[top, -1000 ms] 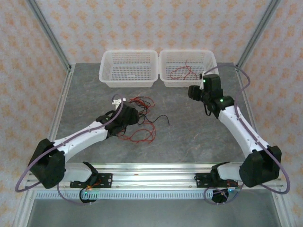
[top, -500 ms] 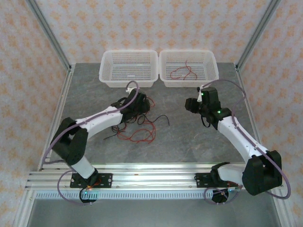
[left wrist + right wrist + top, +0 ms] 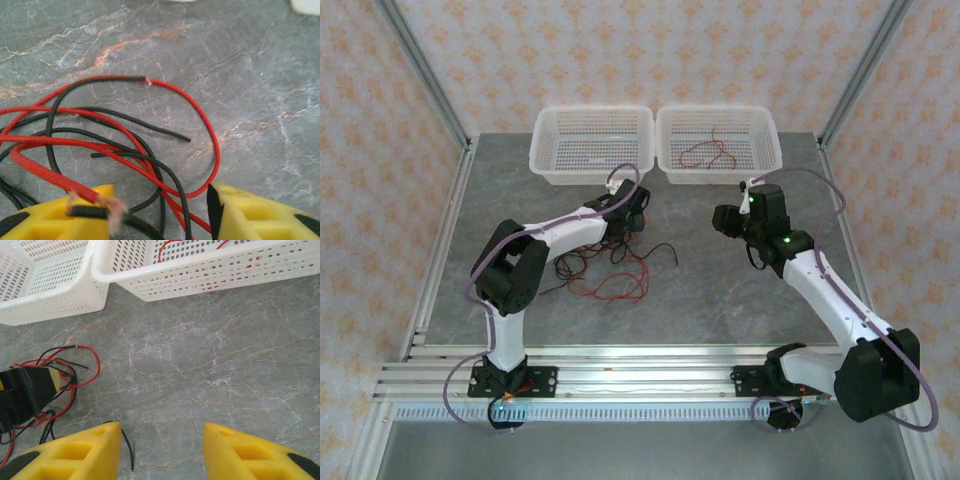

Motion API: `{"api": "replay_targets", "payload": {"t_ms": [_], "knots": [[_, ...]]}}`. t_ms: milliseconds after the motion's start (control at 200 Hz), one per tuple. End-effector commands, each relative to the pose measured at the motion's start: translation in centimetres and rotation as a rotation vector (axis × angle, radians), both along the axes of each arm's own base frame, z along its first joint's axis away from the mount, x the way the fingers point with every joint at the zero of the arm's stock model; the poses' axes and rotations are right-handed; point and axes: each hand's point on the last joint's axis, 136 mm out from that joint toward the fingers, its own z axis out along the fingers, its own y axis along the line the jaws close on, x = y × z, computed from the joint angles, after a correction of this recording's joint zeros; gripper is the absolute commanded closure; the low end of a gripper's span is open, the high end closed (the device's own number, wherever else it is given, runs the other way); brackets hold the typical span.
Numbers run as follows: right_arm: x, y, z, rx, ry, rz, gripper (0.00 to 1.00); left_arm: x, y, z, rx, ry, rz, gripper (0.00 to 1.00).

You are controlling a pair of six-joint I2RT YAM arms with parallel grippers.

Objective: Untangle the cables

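1. my left gripper [image 3: 162,200] is low over the cables [image 3: 604,285]. they lie as a red and black tangle on the table [image 3: 720,290], near the left basket [image 3: 590,172]. its fingers [image 3: 260,215] are apart and several strands cross the gap.
2. if i close here, i think i would catch red and black together. pulling could then tighten the knot instead of loosening it.
3. a frayed red end rests on one finger and may slip out in a weak grip.
4. in the right wrist view, strands lie close around the left gripper's body. i cannot tell if any is hooked, but lifting could drag the whole bundle.
5. my right gripper [image 3: 161,432] hovers open and holds nothing, well apart from the tangle.
6. one red wire [image 3: 705,152] lies in the right basket [image 3: 720,176]. the basket walls stand close behind the tangle and limit any pull away from me.
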Motion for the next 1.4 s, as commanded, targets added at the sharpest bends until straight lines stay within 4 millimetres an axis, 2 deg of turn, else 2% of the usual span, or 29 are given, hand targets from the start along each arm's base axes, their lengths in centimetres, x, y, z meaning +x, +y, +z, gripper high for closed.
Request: {"api": "replay_targets", "payload": {"t_ms": [0, 65, 145, 190, 215, 350, 480, 686, 771, 976, 1091, 1231, 1396], "knots": [[0.1, -0.2, 1.1, 0.005, -0.034, -0.019, 0.55, 0.3, 0.7, 0.2, 0.02, 0.003, 0.028, 0.57], [0.0, -0.3, 1.1, 0.005, -0.036, -0.02, 0.55, 0.4, 0.5, 0.6, 0.007, -0.005, 0.021, 0.68], [0.0, -0.3, 1.0, 0.003, -0.033, -0.022, 0.55, 0.5, 0.2, 1.6, -0.01, -0.027, 0.018, 0.91], [-0.1, -0.3, 1.0, 0.003, -0.034, -0.022, 0.55, 0.5, 0.1, 1.7, -0.015, -0.029, 0.017, 1.0], [-0.1, -0.3, 1.0, 0.005, -0.032, -0.02, 0.55, 0.5, 0.0, 3.3, -0.032, -0.057, 0.016, 1.0], [-0.2, 0.0, 0.8, 0.018, -0.027, -0.011, 0.56, 0.0, -0.6, 7.1, -0.057, -0.114, 0.002, 1.0], [-0.3, 1.2, 0.9, 0.073, -0.028, 0.036, 0.56, -1.5, -2.3, 11.7, -0.102, -0.172, -0.048, 1.0], [-1.1, 6.3, 1.5, 0.328, -0.027, 0.235, 0.57, -4.6, -5.4, 18.1, -0.207, -0.25, -0.154, 1.0], [-1.7, 8.5, 2.6, 0.441, -0.05, 0.313, 0.57, -5.5, -5.8, 20.1, -0.26, -0.275, -0.174, 1.0], [-0.8, 12.9, 2.1, 0.52, -0.018, 0.364, 0.56, -7.3, -6.6, 25.2, -0.367, -0.347, -0.23, 1.0], [0.5, 15.5, 1.6, 0.533, 0.011, 0.382, 0.56, -8.0, -7.1, 27.1, -0.411, -0.369, -0.263, 1.0], [1.9, 18.0, -0.1, 0.53, 0.075, 0.381, 0.57, -8.2, -7.2, 27.7, -0.419, -0.379, -0.275, 1.0], [3.5, 18.8, -3.6, 0.478, 0.131, 0.302, 0.57, -8.3, -7.4, 28.6, -0.428, -0.396, -0.29, 1.0]]}}
